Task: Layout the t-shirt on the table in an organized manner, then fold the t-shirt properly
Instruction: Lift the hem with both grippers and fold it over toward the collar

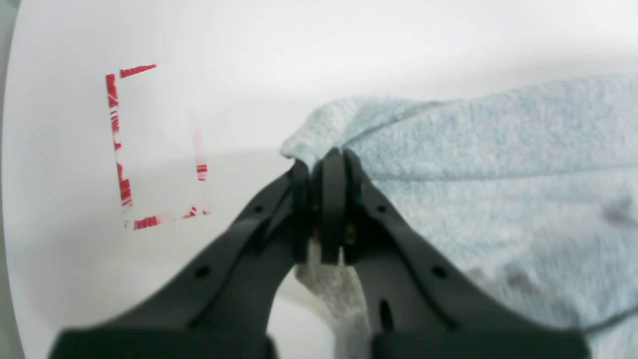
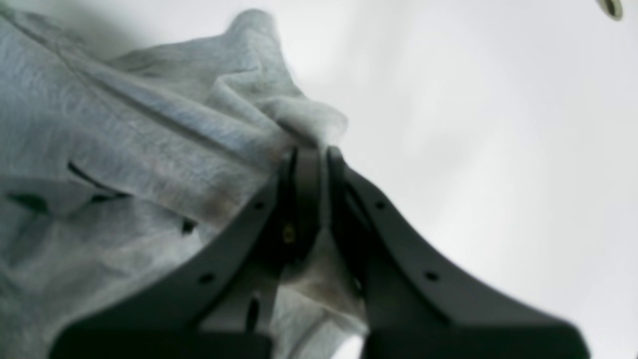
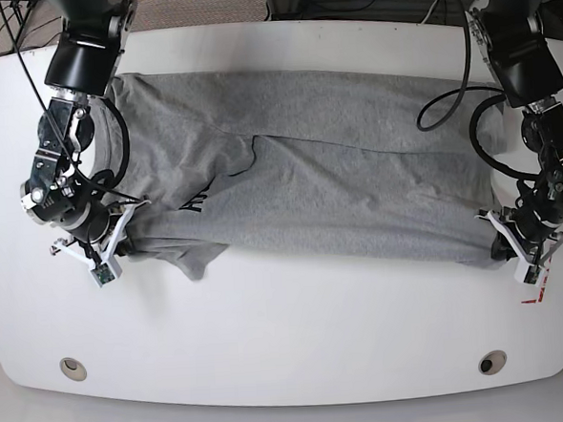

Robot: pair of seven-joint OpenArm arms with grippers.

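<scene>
Spanning the table (image 3: 290,354) almost side to side, the t-shirt (image 3: 336,169) lies spread but wrinkled, with one fold creasing its middle and dark lettering (image 3: 197,203) near its collar end. The left gripper (image 1: 329,159) has its jaws pressed together on a bunched corner of the t-shirt, at the garment's edge nearest the red tape rectangle (image 1: 154,149). The right gripper (image 2: 311,152) is likewise clamped on a gathered bunch of fabric at the opposite end of the t-shirt. Two cable grommets (image 3: 73,367) sit on the table well apart from the t-shirt, along the near edge.
</scene>
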